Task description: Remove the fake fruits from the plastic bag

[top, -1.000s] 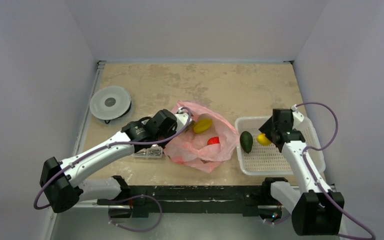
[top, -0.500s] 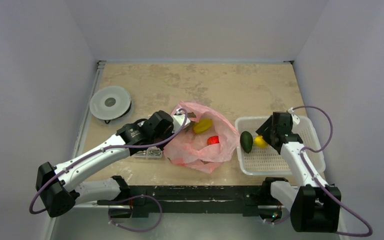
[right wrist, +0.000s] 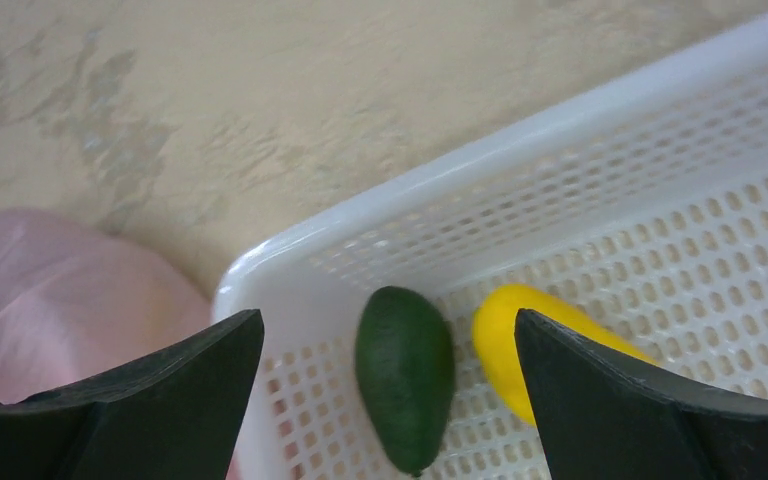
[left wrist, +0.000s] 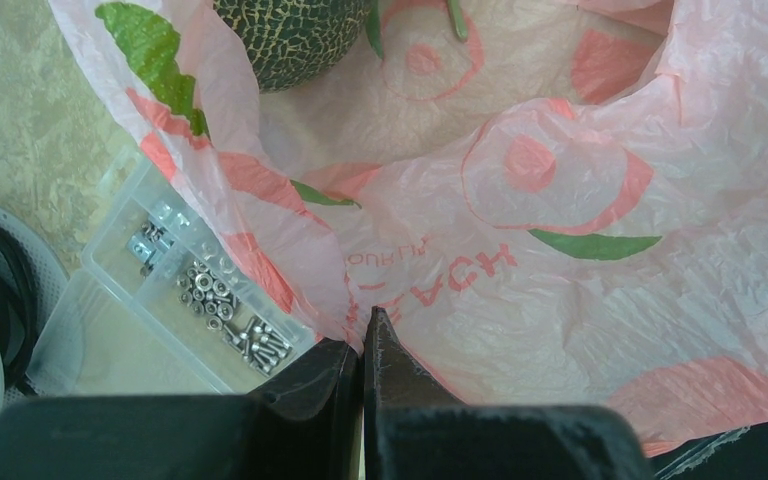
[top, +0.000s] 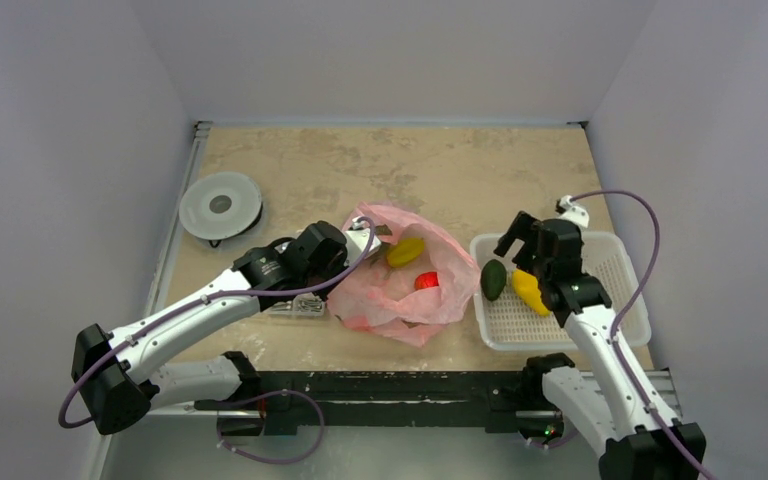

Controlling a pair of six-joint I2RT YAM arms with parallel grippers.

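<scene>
Left hand [left wrist: 363, 345] clamped on bag [left wrist: 560, 200] edge, likely to steady it; right hand [right wrist: 388, 320] wide open, empty, over basket [right wrist: 290, 260] holding green fruit [right wrist: 405, 370] and yellow fruit [right wrist: 520, 340]; red fruit [top: 426, 282] and yellow piece [top: 405, 251] lie in bag.

Light: even, diffuse, bright from overhead. Shadows were faint on the table [top: 440, 170]. Wrist views: right fingers [right wrist: 110, 400] dark; bag [left wrist: 560, 200] print sharp.

plastic bag [left wrist: 560, 190] | red print "EACH" (mirrored); smaller line above it unclear
</scene>
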